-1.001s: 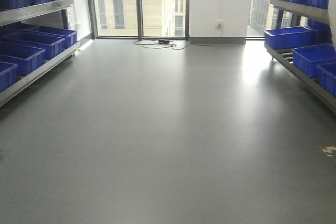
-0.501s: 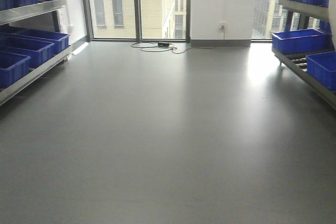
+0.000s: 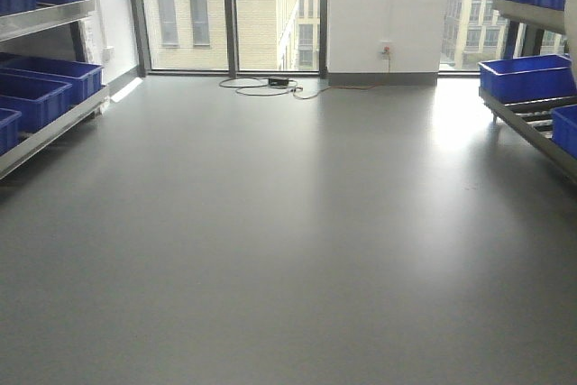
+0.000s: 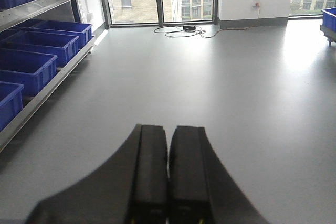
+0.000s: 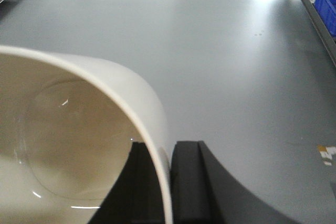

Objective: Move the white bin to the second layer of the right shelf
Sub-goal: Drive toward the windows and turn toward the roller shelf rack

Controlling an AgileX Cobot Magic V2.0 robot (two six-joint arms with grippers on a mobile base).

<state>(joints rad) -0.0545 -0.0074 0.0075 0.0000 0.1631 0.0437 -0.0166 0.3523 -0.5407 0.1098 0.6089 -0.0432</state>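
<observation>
The white bin [image 5: 79,145] fills the lower left of the right wrist view, its mouth facing the camera. My right gripper [image 5: 164,145] is shut on its wall, with one finger inside and one outside, and holds it above the grey floor. A pale sliver at the right edge of the front view [image 3: 572,15] may be the bin. The right shelf [image 3: 538,117] shows a roller-rail level with blue crates [image 3: 527,77] on it; I cannot tell which layer it is. My left gripper [image 4: 168,129] is shut and empty over the floor.
A left shelf [image 3: 50,128] holds several blue crates [image 3: 36,96]; it also shows in the left wrist view [image 4: 47,85]. A cable [image 3: 270,86] lies on the floor by the window. A scrap of tape [image 5: 326,153] lies on the floor. Open grey floor lies between the shelves.
The base has rolled forward: the window wall is nearer and both shelves have slid outward toward the frame edges. Fewer crates show on each side.
</observation>
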